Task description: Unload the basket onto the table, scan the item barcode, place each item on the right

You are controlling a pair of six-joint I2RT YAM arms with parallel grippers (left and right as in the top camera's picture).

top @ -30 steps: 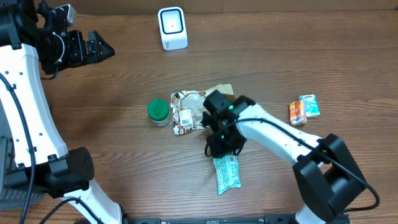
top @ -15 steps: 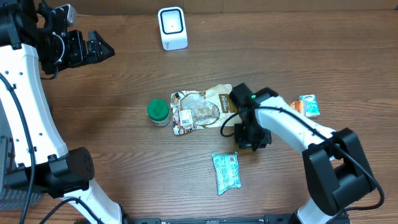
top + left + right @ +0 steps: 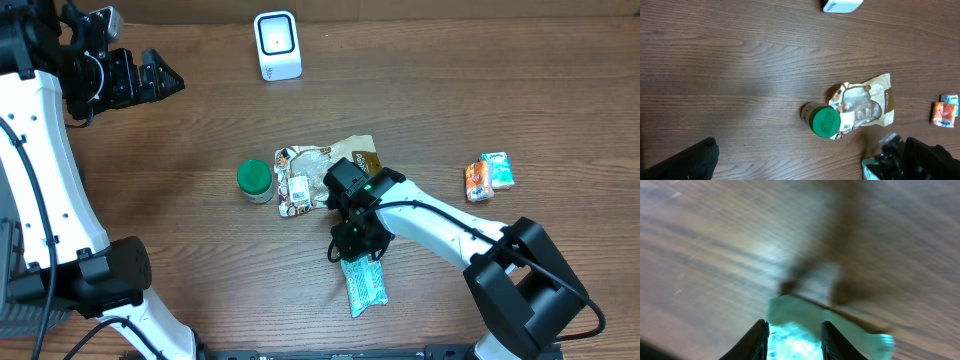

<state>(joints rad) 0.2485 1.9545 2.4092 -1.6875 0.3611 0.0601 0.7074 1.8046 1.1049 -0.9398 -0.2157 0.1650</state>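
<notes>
Your right hand (image 3: 355, 243), narrowly open, hovers over the packet (image 3: 366, 285) at 6 o'clock on the tabletop (image 3: 500, 90); this looks like pickup, so next close on it and lift toward the scanner (image 3: 277, 45).

Overhead view: bright, even light from above; the table (image 3: 520, 90) shows crisp grain throughout; shadows are short and soft, the clearest lying just beneath the right arm (image 3: 440, 215); the white scanner (image 3: 277, 45) at the far edge is nearly washed out. Left wrist view: wood in sharp focus; a pale sheen lies across the left-centre boards; the left gripper finger (image 3: 685, 162) in the near left corner is dark and soft-edged. Right wrist view: heavy motion blur; grain smeared into streaks; the teal packet (image 3: 805, 322) glows, its print unreadable; a brown smear hangs beyond it; only the right gripper fingers (image 3: 759, 341) keep firm edges.
</notes>
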